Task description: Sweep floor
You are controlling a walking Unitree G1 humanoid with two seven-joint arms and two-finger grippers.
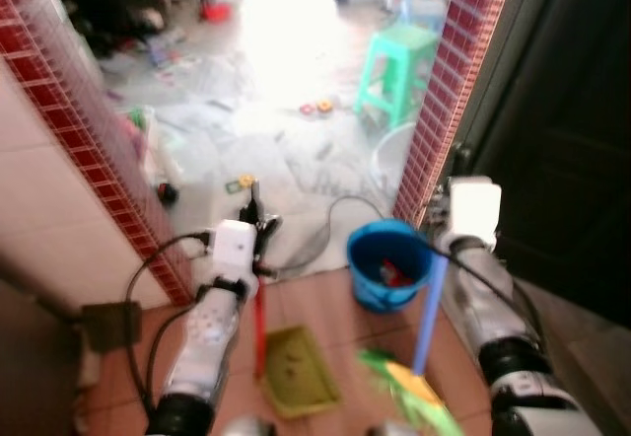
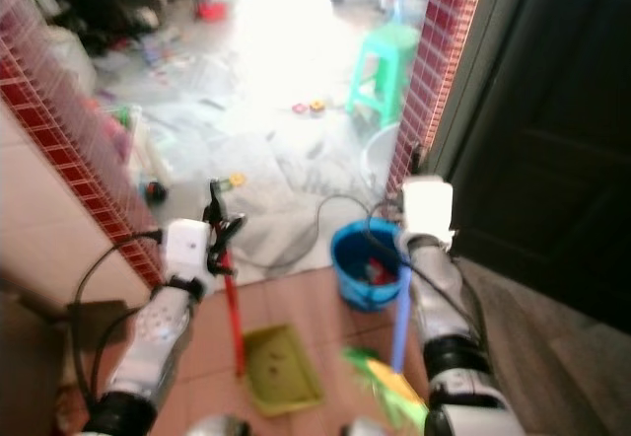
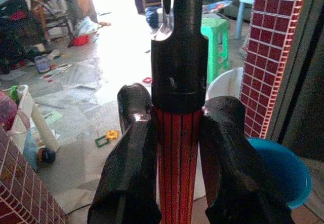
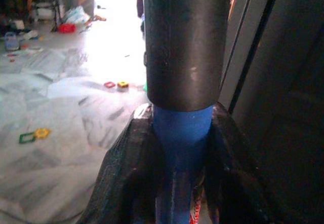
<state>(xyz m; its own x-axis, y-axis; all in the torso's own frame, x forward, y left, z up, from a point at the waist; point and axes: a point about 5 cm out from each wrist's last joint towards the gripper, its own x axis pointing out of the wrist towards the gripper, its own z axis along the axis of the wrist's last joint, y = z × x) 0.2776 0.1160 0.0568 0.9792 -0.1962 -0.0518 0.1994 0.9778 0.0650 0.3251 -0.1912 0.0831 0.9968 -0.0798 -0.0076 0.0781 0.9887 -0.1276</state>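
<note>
My left gripper (image 1: 258, 221) is shut on the red handle (image 1: 260, 327) of a green dustpan (image 1: 296, 369) that rests on the brown tiles in front of me. In the left wrist view both fingers (image 3: 134, 133) clamp the red ribbed shaft (image 3: 176, 168) just below its black cap. My right gripper (image 1: 439, 249) is shut on the blue handle (image 1: 426, 308) of a broom, whose green and yellow bristles (image 1: 409, 392) sit low near my right arm. The right wrist view shows the blue shaft (image 4: 181, 133) wedged between the fingers. Small toy pieces (image 1: 240, 183) lie on the grey floor ahead.
A blue bucket (image 1: 380, 258) stands between the two handles. Red-tiled pillars stand left (image 1: 89, 140) and right (image 1: 449, 101), with a dark door (image 1: 562, 140) at far right. Beyond are a green stool (image 1: 399, 66), a white basin (image 1: 389, 155), a black cable (image 1: 335, 209) and scattered clutter.
</note>
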